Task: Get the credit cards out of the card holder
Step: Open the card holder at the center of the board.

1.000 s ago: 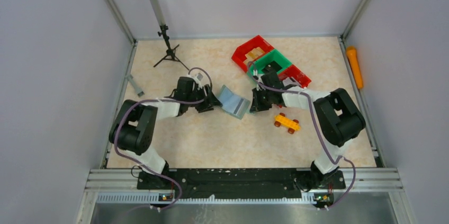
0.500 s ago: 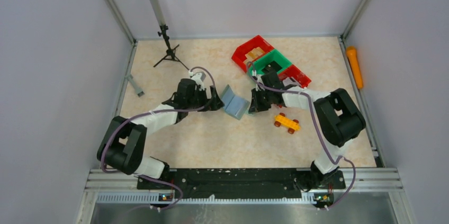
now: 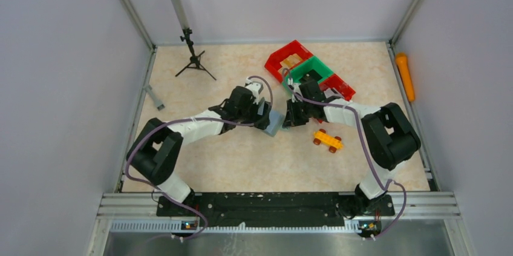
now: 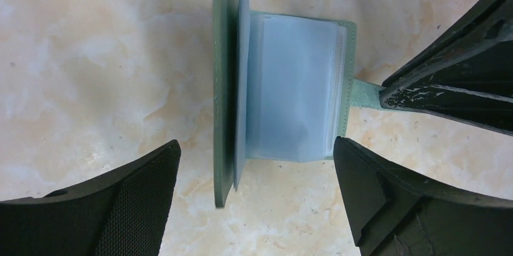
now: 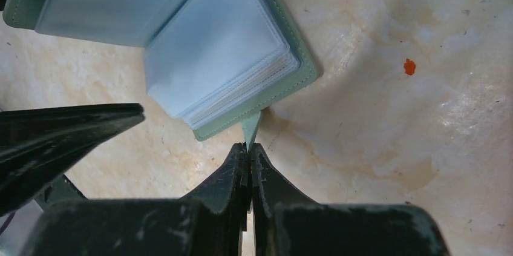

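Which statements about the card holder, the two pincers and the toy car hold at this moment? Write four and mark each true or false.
1. The right pincer is shut on the tab of the card holder. True.
2. The left pincer is shut on a credit card. False: it is wide open, one finger on each side of the card holder, and grips nothing.
3. The card holder lies closed on the table. False: it is open, one cover stands up and its clear sleeves show.
4. The yellow toy car sits on the table apart from the card holder. True.
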`<state>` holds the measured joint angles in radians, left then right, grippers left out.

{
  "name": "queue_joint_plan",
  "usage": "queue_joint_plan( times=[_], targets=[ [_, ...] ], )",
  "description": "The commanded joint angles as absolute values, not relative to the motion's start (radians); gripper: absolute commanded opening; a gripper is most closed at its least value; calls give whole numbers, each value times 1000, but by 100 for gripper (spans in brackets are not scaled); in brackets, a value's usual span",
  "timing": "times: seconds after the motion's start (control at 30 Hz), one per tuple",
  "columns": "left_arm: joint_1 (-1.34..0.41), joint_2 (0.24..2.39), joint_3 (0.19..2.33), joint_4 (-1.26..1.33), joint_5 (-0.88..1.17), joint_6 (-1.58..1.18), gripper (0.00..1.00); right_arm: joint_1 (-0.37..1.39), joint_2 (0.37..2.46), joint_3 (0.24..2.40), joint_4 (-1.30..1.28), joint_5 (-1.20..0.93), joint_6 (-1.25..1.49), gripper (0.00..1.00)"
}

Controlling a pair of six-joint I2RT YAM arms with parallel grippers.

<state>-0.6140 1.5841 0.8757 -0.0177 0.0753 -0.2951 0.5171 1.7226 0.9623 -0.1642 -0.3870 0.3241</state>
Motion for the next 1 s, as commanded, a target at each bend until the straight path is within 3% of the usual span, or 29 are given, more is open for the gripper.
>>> queue_joint_plan(
  times=[0.0,0.17,0.23,0.63,0.7,0.8,0.87,0.97],
  targets=[
    [-644,1656,962,-97,19,-253,99,529,1682,956,-132,-407,315,0],
    [-647,1749,1032,-161,51,-262,99,528,1685,957,-131,-410,316,0],
    [-645,1762,1043,-177,43,-275,94,528,1686,956,-132,-412,315,0],
    [-567,1773,1027,-171,163,-329,20,529,1684,959,-137,-378,320,0],
    [-529,1764,999,-132,269,-358,11,528,1682,956,-134,-363,326,0],
    [-458,1753,949,-31,439,-418,9,524,1682,951,-121,-347,338,0],
    [-421,1745,910,57,554,-464,9,521,1675,938,-103,-347,349,13],
    [-391,1722,865,151,665,-521,8,510,1654,913,-62,-351,373,47]
  ],
)
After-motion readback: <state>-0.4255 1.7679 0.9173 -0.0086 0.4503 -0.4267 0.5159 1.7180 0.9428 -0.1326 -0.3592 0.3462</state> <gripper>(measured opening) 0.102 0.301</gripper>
